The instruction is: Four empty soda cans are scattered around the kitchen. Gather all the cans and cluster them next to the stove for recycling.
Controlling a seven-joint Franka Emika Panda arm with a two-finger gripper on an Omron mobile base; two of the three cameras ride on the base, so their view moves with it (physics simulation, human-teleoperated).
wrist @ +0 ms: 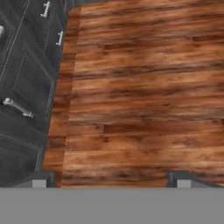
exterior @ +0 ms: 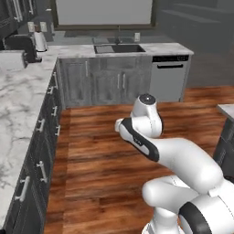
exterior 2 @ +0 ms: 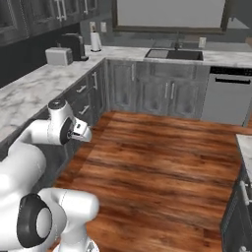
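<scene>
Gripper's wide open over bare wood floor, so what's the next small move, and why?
Probably back the base straight up to see more of the marble counter along the left. The gripper hangs open and holds nothing above the wood floor, facing dark cabinet fronts. Around the sink I can make out no red can, so searching comes before reaching.

Partly seen items, kitchen

Gripper: 2 finger tips cut by the hand view's lower band. Marble counter: cut by the left edge. Island corner: cut by the right edge. Small items by the toaster: a coffee maker and a paper towel roll.
</scene>
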